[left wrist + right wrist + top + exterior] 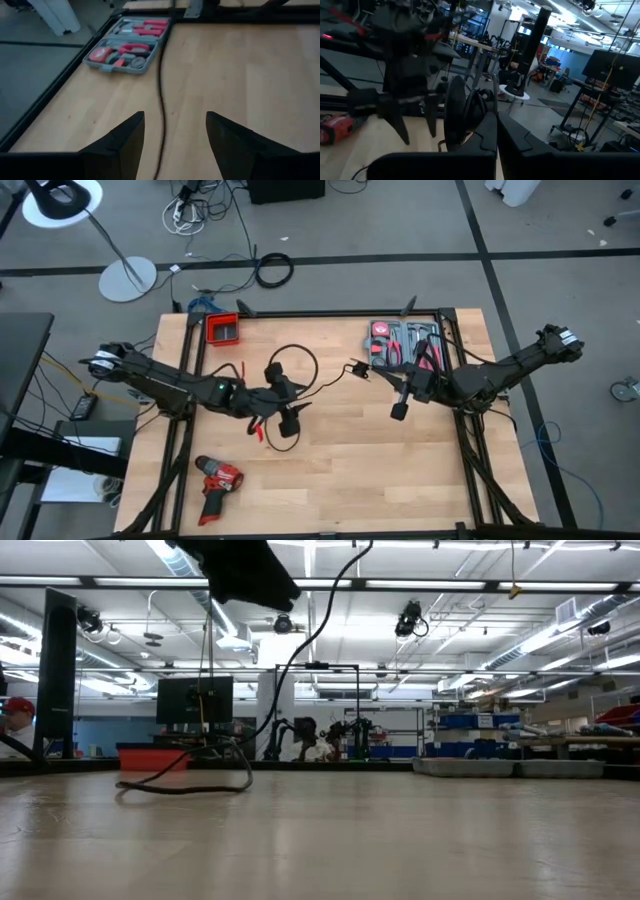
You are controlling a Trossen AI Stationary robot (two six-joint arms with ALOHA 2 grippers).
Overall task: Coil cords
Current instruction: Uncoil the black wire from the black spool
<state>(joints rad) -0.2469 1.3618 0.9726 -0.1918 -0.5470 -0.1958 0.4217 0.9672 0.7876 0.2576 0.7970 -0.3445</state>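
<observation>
Hovering mid-table with fingers spread, the left gripper straddles the cord; the right gripper is closed, bare wood nearer.

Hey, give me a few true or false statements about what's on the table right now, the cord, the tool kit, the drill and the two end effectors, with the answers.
1. The left end effector has its fingers spread, with the cord running between them. True.
2. The right end effector is wide open. False: its fingers are shut.
3. The red drill lies near the table's front edge, on the left arm's side. True.
4. The tool kit is closed. False: it lies open, its red-handled tools showing.
5. The cord is wound into a tight bundle. False: it is loosely looped, partly on the table, with one end held up by the right gripper.
</observation>
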